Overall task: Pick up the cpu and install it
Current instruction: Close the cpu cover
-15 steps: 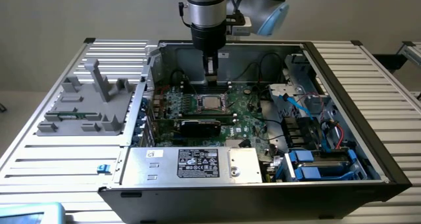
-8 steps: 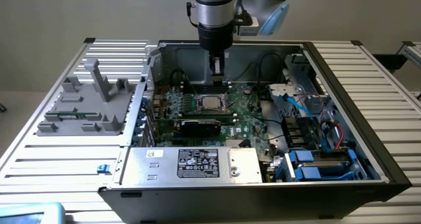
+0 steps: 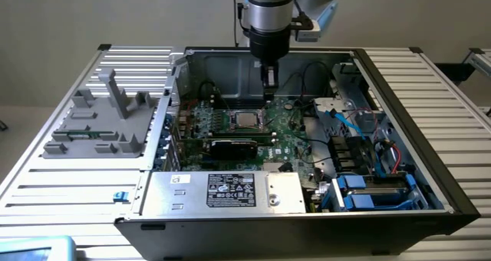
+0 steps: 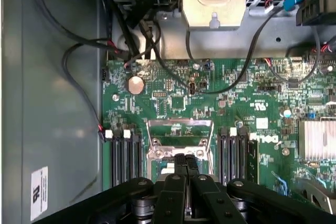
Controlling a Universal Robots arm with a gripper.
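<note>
Silver cpu (image 3: 247, 119) is seen in the socket (image 3: 227, 121), the gripper (image 3: 268, 95) clenched empty above it; pins could be bent if it is pressed askew.

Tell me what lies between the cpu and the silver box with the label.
A long black card lies across that stretch, between the cpu and the silver box; the exterior view shows it.

The cpu (image 3: 245, 118) has a shiny metal top. The circuit board (image 4: 236, 93) is glossy green; the case wall (image 4: 47, 77) dull grey sheet metal; the bench (image 3: 69, 186) ribbed pale metal; the end effector (image 4: 186, 165) matt black.
</note>
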